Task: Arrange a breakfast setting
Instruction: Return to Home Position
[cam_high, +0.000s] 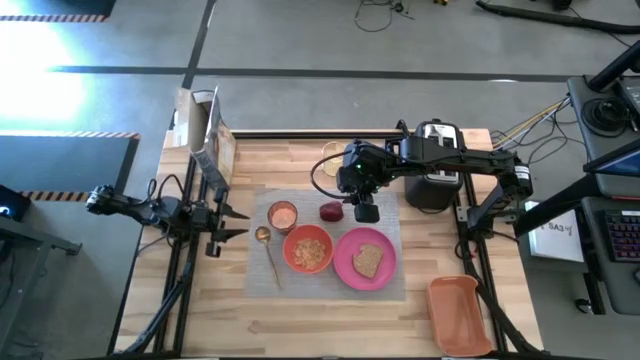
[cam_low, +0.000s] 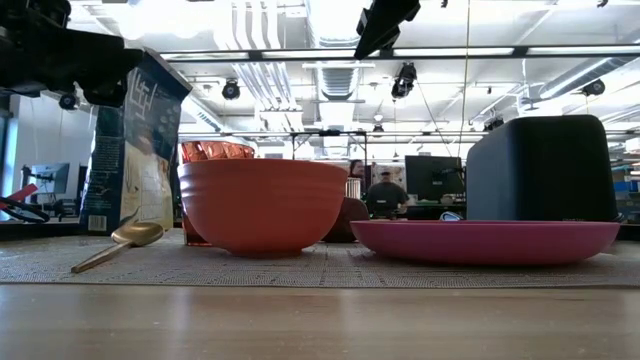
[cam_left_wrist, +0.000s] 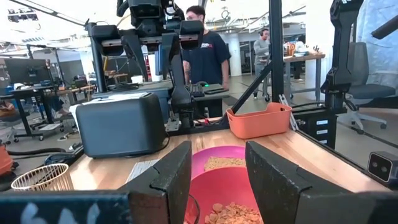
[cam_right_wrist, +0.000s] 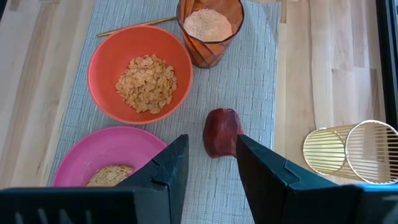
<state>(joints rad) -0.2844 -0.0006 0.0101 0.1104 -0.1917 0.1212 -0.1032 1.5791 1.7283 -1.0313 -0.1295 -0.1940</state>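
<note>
Right gripper (cam_high: 367, 211): fingers spread and holding nothing. We see it hanging above the grey placemat (cam_high: 300, 288).
Apple (cam_right_wrist: 221, 132): on the mat right below the right gripper, in line with the gap between its fingers and touching neither.
Plate (cam_right_wrist: 112, 146) and toast (cam_right_wrist: 112, 176): the pink plate sits under this gripper, to one side of the apple, and the toast lies flat on it.
Bowl (cam_right_wrist: 99, 62) and cup (cam_right_wrist: 210, 28): the orange bowl of flakes and the filled cup stand past the apple, nearer the left gripper.
Left gripper (cam_high: 243, 224): fingers apart and empty. It is beside the mat's edge, pointing across at the bowl.
Spoon (cam_high: 268, 252): on the mat just ahead of the left gripper's tips, between them and the bowl.
Toaster (cam_left_wrist: 121, 127): beyond the plate from the left gripper, under the right arm.
Stage: we judge the setting laid, with only the arms' retreat left.
Risk, right: if the gripper dips as it pulls away, a finger could nudge the apple. It is round, so it would roll off its spot or into the cup.
Risk, left: a low sideways swing could clip the spoon and skew it, or tip the cup and spill its filling.
</note>
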